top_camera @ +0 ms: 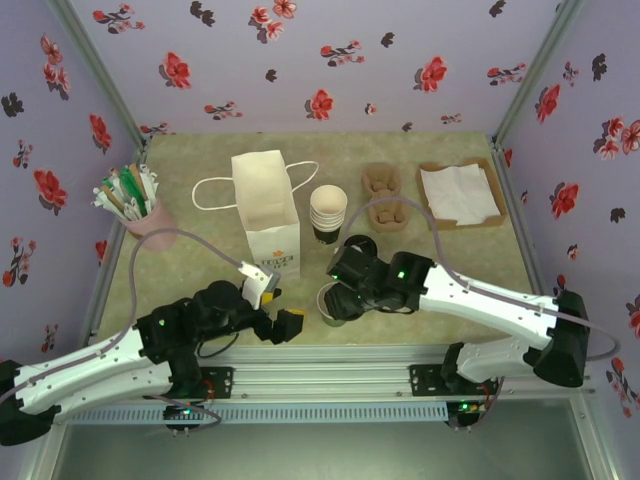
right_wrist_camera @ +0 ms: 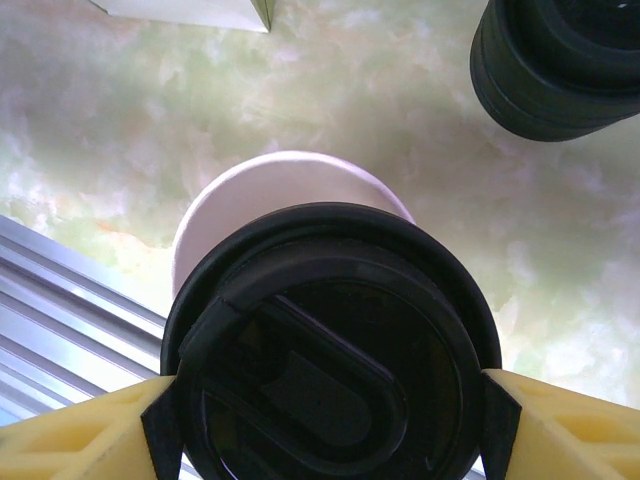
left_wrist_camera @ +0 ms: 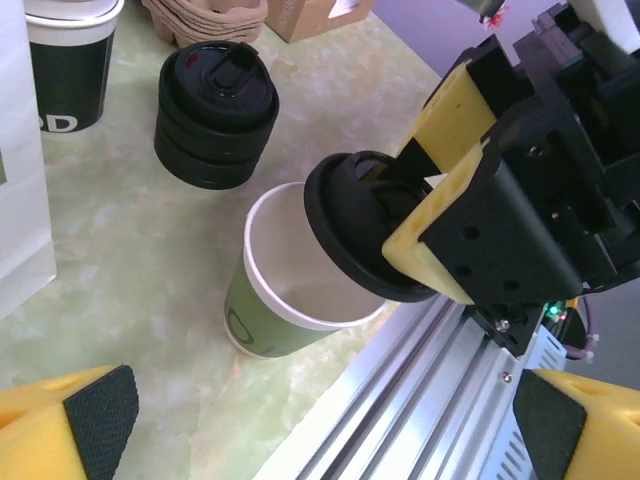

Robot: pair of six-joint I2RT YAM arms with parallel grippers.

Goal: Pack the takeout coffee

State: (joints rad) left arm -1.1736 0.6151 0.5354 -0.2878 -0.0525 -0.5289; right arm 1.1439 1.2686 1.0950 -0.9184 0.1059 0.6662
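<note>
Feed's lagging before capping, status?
Left gripper open, empty. Right gripper shut on lid, over cup. Cup uncapped, outside bag. Nothing between lid and cup.

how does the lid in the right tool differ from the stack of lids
The single round black plastic lid is tilted, held in the right tool over the open paper cup; the stack of black lids is several high, lying flat on the table. Same black colour and shape.

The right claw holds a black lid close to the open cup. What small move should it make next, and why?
Probably shift the lid sideways until it sits centred over the cup, and level it. The right claw is shut on the lid, but in the left wrist view the lid is tilted and off to one side of the open rim, so pressing down now would likely miss.
</note>
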